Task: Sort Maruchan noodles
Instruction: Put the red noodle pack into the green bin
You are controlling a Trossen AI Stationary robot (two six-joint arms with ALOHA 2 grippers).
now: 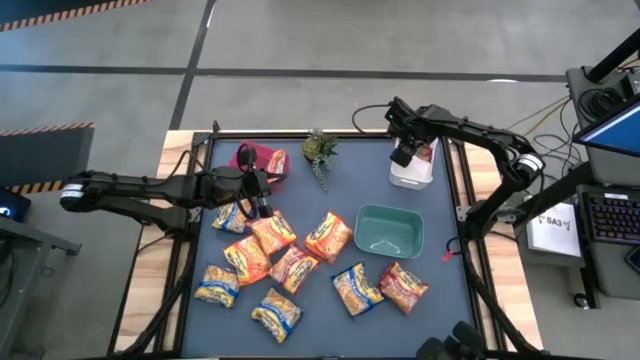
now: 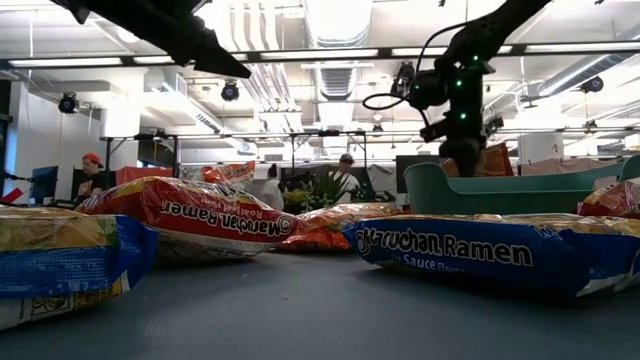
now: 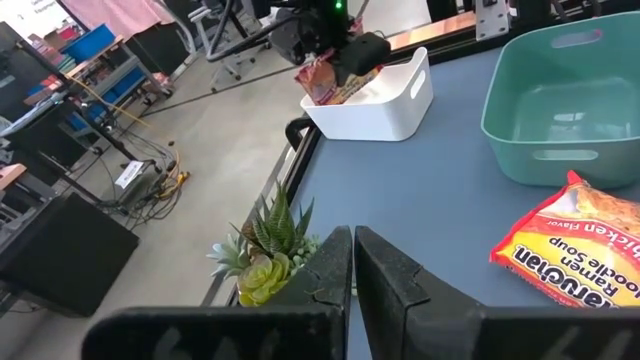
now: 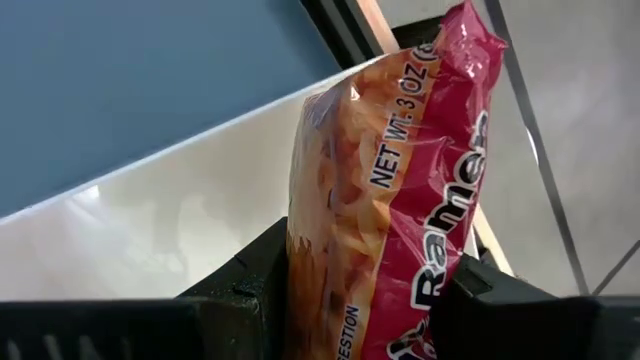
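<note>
Several Maruchan noodles packets (image 1: pixel 272 262), orange, red and yellow-with-blue, lie flat on the dark mat in front of my left arm. My right gripper (image 1: pixel 405 153) hangs over the white bin (image 1: pixel 412 175) at the far right, shut on a red packet (image 4: pixel 400 180). My left gripper (image 3: pixel 353 270) is shut and holds nothing. It hovers above the packets at the mat's left (image 1: pixel 256 200), pointing toward the small plant (image 3: pixel 268 250). One more packet (image 1: pixel 277 162) rests in the red bin (image 1: pixel 250 156) at the far left. My right gripper pinches the red packet between its two fingers (image 4: pixel 250 285), across the packet's body (image 4: pixel 330 290). The fingers slant down from above. The packet's crimped end (image 4: pixel 470 40) sticks out beyond the fingertips. It is lifted clear, over the white bin's inside.
An empty teal bin (image 1: pixel 390 230) stands on the mat's right half, near the white bin. The plant (image 1: pixel 320 150) stands at the far edge, between the red and white bins. Bare mat lies between the plant and the teal bin.
</note>
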